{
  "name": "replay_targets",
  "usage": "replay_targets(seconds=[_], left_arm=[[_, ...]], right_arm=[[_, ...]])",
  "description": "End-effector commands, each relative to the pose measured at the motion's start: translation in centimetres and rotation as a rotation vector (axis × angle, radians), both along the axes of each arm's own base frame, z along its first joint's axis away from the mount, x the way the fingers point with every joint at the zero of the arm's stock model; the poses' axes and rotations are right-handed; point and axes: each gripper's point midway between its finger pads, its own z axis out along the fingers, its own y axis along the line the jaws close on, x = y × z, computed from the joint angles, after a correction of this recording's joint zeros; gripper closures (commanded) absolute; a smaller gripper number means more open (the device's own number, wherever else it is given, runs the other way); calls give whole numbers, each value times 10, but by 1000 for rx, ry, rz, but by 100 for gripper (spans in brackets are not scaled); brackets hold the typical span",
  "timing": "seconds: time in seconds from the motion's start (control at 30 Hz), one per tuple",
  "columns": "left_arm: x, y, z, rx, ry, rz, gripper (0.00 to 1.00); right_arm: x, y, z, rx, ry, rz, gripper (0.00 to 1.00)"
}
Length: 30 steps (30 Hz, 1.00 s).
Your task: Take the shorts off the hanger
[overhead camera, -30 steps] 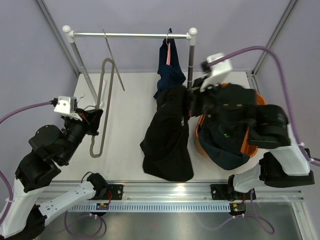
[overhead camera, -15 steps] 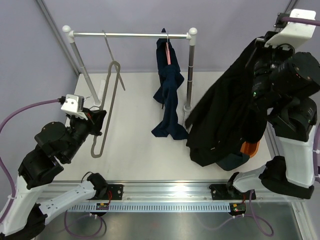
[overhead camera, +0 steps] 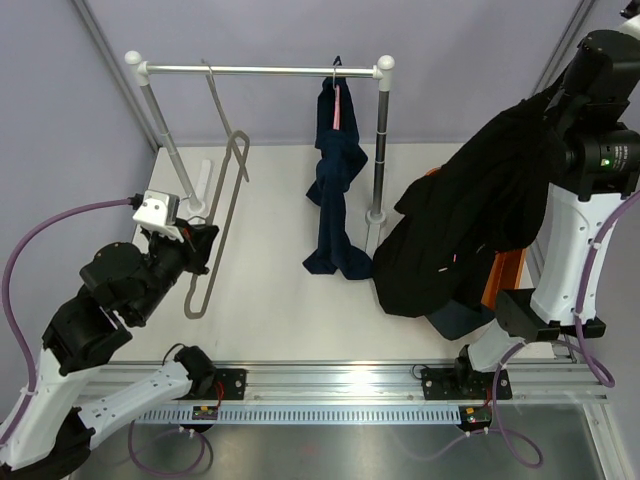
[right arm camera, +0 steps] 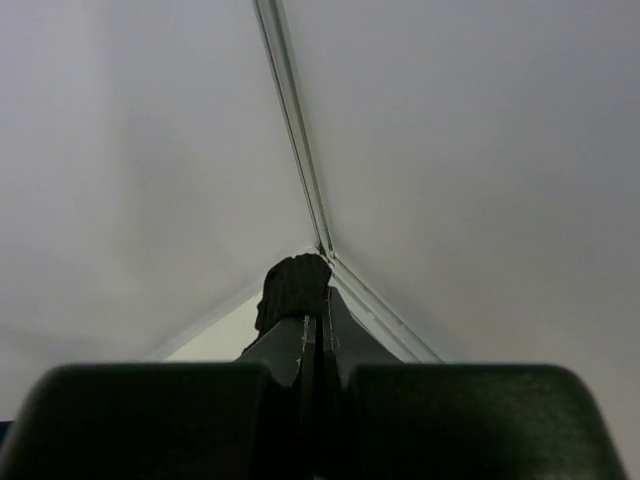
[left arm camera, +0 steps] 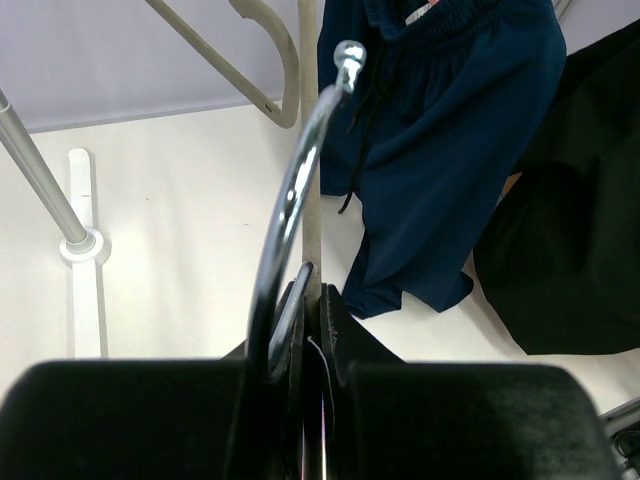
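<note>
- Black shorts (overhead camera: 470, 220): held high at the right side of the table. The right gripper (right arm camera: 318, 318) has its jaws squeezed together on one bunched edge. The rest drapes down across the front of the orange basket (overhead camera: 507, 272), apart from the rack.
- Navy shorts (overhead camera: 335, 190): hanging on a pink hanger (overhead camera: 337, 108) hooked over the rack's rail (overhead camera: 260, 71), near the right post. The lower end reaches down to the white table (overhead camera: 260, 280); I cannot tell whether it touches.
- Dark teal shorts (overhead camera: 462, 322): lying in the basket, mostly hidden under the black pair. Only a fold shows at the near edge.
- Grey hanger (overhead camera: 215, 215): bare, slanting over the left part of the table. Its chrome hook (left arm camera: 290, 190) curves up from the fingers.
- Left gripper (left arm camera: 310, 300): raised at the table's left, jaws pressed together on the neck of the grey hanger.
</note>
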Motion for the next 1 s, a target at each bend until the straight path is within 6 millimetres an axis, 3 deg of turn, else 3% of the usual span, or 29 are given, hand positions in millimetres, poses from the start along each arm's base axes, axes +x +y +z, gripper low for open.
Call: replay_targets(seconds=[0.0, 0.03, 0.07, 0.13, 0.2, 0.23, 0.27, 0.33, 0.4, 0.43, 0.47, 0.5, 0.53, 0.6, 0.63, 0.7, 0.73, 0.8, 0.83, 0.97], left_arm=[[2, -7, 5, -15, -27, -23, 100], [3, -8, 6, -21, -30, -22, 100], [4, -9, 4, -20, -26, -27, 100], [5, -13, 2, -23, -20, -36, 100], [4, -15, 1, -24, -16, -42, 100], [4, -15, 0, -21, -12, -44, 100], [5, -15, -2, -18, -9, -44, 100], [5, -15, -3, -18, -9, -42, 100], [5, -17, -2, -21, -9, -46, 100], [6, -18, -2, -23, -9, -53, 100], [5, -18, -3, -24, -9, -54, 100], [5, -18, -3, -25, -11, -56, 100], [5, -19, -4, -27, -9, -57, 100], [5, -20, -6, -24, -5, -60, 100], [6, -21, -5, -28, -5, -62, 100], [6, -24, -6, -30, 1, -69, 100], [6, -25, -7, -31, 7, -73, 100], [6, -25, -6, -37, 10, -74, 100], [6, -26, -7, -38, 12, -74, 100], [5, -26, -9, -36, 24, -75, 100]], right_arm=[[1, 17, -3, 151, -64, 141, 100], [12, 20, -25, 162, -4, 150, 100], [9, 20, -23, 166, -23, 153, 100], [14, 13, -44, 184, 12, 108, 100], [10, 10, -46, 222, -10, 101, 100], [10, -4, -53, 245, -6, 71, 100], [8, -5, -56, 267, -3, 81, 100], [12, 4, -72, 310, 32, 125, 100], [4, 16, -76, 347, 13, 186, 100], [10, 20, -114, 374, 91, 189, 100], [-1, 25, -107, 380, 29, 219, 100], [-2, 35, -117, 410, 30, 265, 100], [-7, 39, -152, 439, 86, 271, 100], [-5, 54, -178, 456, 114, 313, 100], [-4, 59, -215, 468, 191, 298, 100], [-2, 82, -245, 476, 248, 336, 100], [-3, 89, -282, 491, 327, 334, 100], [2, 115, -313, 508, 376, 376, 100], [5, 123, -346, 515, 428, 380, 100], [8, 138, -426, 577, 594, 360, 100]])
